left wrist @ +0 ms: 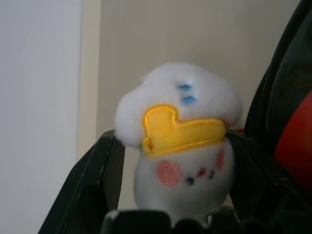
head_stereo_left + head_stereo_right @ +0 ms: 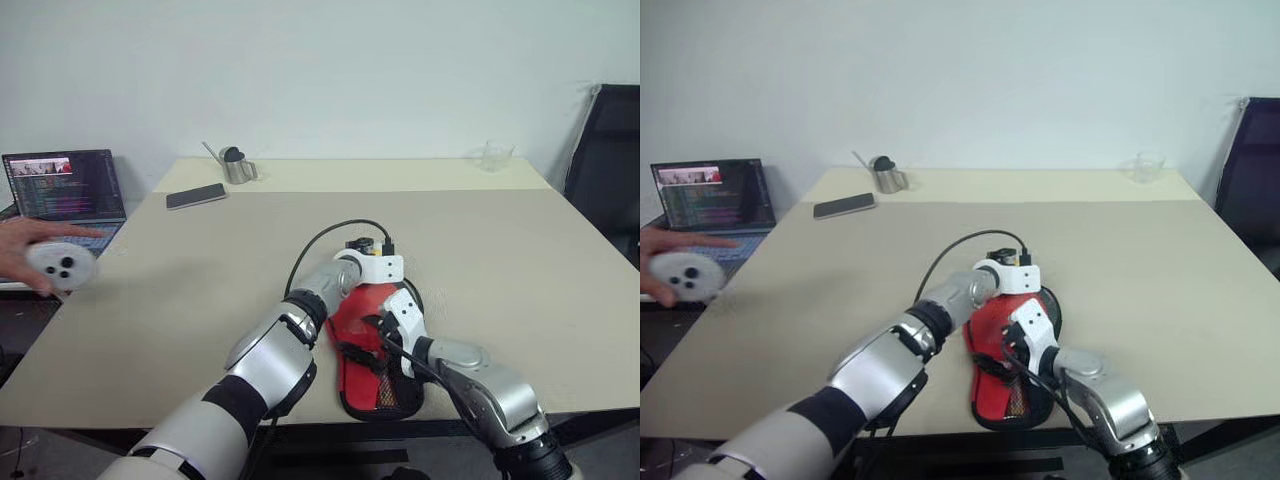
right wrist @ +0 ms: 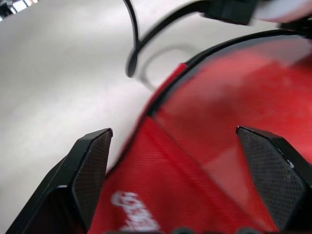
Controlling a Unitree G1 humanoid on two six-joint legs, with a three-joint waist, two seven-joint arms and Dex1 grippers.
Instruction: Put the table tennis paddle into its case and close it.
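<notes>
Setting: office or lab room.
Plain white wall, large beige table (image 2: pixel 200 270), open laptop (image 2: pixel 65 190) showing code, black office chair (image 2: pixel 605 150), phone (image 2: pixel 196 196).

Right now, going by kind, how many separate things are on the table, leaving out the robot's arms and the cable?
Paddle case, red side up: 1
White plush charm on the case: 1
Phone: 1
Small metal watering can: 1
Clear cup: 1
Total: 5

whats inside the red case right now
A paddle: the red fabric paddle-shaped case lies flat on the beige table, with both grippers over it hiding its opening. The paddle's red face shows through the case's clear window.
</notes>
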